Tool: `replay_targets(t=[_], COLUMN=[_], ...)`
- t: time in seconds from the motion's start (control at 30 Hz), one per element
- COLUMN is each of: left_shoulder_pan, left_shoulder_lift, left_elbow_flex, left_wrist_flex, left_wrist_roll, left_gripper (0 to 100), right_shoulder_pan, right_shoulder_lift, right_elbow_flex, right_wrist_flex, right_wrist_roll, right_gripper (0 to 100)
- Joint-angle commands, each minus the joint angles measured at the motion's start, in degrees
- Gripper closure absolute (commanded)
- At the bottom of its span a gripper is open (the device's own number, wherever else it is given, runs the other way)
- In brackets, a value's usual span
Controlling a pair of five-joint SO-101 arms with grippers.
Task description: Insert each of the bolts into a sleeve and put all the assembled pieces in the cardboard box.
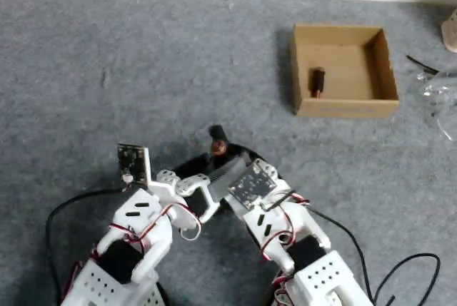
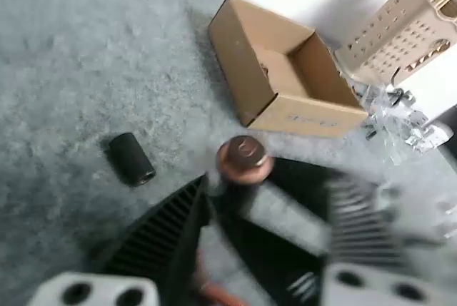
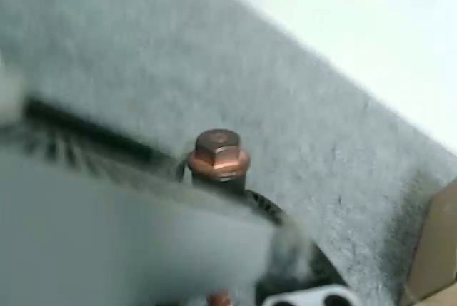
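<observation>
A copper-headed bolt point(image 1: 218, 147) stands head up in a black sleeve, held just above the grey carpet where both arms meet. My left gripper point(image 1: 212, 157) is opening at that sleeve; in the left wrist view its ribbed finger point(image 2: 171, 227) is near the dark body under the bolt head point(image 2: 244, 157). My right gripper point(image 1: 227, 161) is shut on the same piece from the other side, blurred. The bolt head point(image 3: 218, 155) rises above its jaw. A loose black sleeve point(image 1: 216, 133) point(image 2: 131, 157) lies just beyond. The cardboard box point(image 1: 346, 108) point(image 2: 235, 56) at the far right holds one assembled piece point(image 1: 316, 80).
Clear plastic bits and a thin cable point(image 1: 434, 85) lie right of the box. A beige perforated rack point(image 2: 400, 31) stands behind it. Black cables point(image 1: 400, 270) trail on the carpet by the right arm's base. Open carpet lies between the arms and the box.
</observation>
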Motion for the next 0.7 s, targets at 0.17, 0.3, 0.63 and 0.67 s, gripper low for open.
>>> replay_targets(t=[0.17,0.3,0.63,0.67], left_shoulder_pan=[-9.4,-16.0,-24.1,-23.6], left_shoulder_lift=[-1.1,-1.1,-0.9,-0.9], left_elbow_flex=[-3.1,-4.5,-4.3,-4.3], left_wrist_flex=[0.1,0.1,0.3,0.3], left_wrist_roll=[6.6,10.5,1.9,-0.6], left_gripper=[68,68,68,68], right_shoulder_pan=[1.1,1.2,4.5,4.5], right_shoulder_lift=[-0.7,-0.7,-0.7,-0.7], right_elbow_flex=[6.4,6.4,6.4,6.4], right_wrist_flex=[-2.6,-2.6,-2.6,-2.6], right_wrist_roll=[0.5,0.5,0.3,0.3], right_gripper=[99.5,99.5,99.5,99.5])
